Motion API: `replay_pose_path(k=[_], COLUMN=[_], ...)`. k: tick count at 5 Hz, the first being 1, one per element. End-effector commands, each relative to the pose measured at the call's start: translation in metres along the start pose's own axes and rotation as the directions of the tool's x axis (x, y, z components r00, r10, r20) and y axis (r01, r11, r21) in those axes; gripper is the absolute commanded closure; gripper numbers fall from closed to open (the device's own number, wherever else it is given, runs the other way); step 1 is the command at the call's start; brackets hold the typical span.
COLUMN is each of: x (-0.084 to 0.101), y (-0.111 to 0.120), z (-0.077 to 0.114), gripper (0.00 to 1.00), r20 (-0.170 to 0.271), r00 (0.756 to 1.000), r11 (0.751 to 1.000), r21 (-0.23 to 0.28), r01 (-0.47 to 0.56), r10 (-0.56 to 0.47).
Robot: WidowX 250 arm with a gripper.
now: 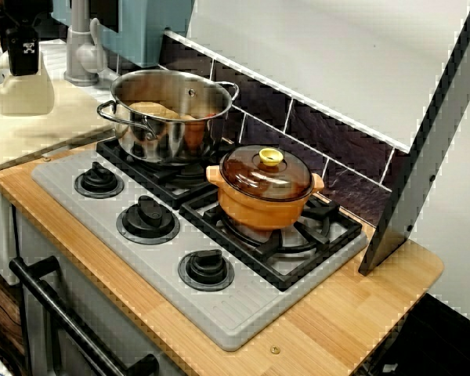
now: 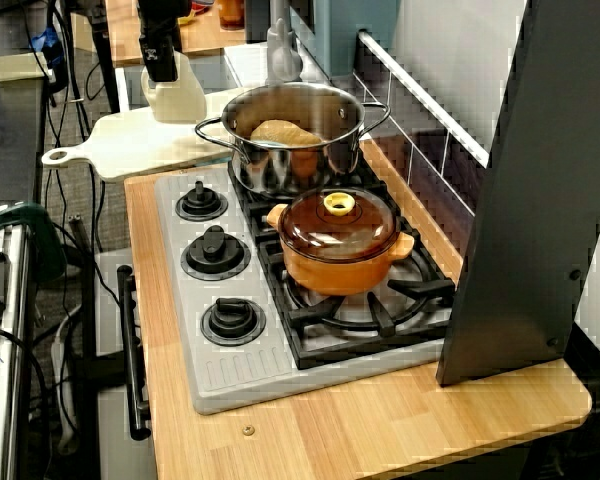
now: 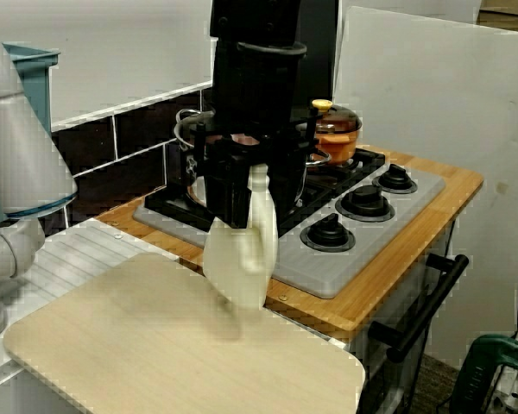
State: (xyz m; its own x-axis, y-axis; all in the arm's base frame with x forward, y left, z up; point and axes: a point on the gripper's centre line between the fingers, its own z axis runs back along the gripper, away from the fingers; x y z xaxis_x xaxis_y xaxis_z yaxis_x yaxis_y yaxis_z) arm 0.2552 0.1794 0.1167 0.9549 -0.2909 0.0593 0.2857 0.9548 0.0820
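View from the board end, near to far. The cutting board (image 3: 155, 345) lies closest to me. Over its stove-side edge the cream jug (image 3: 240, 254) hangs directly below my gripper (image 3: 249, 203), long axis upright, fingers clamped on its top. I cannot tell whether the base touches the board. Beyond are the steel pot (image 1: 160, 137) and the orange lidded pot (image 3: 338, 136).

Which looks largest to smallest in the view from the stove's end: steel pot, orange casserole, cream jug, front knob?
1. steel pot
2. orange casserole
3. cream jug
4. front knob
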Motion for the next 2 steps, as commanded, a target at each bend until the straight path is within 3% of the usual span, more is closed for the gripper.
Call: replay_pose_path(k=[1,2], x=[0.015,0.015], y=[-0.008,-0.013], z=[0.034,0.048], gripper=[1.0,1.0], r20=[0.009,0.02], r00=[0.999,0.998], r11=[0.998,0.997], r21=[-0.021,-0.046], r01=[0.054,0.064], r10=[-0.054,-0.063])
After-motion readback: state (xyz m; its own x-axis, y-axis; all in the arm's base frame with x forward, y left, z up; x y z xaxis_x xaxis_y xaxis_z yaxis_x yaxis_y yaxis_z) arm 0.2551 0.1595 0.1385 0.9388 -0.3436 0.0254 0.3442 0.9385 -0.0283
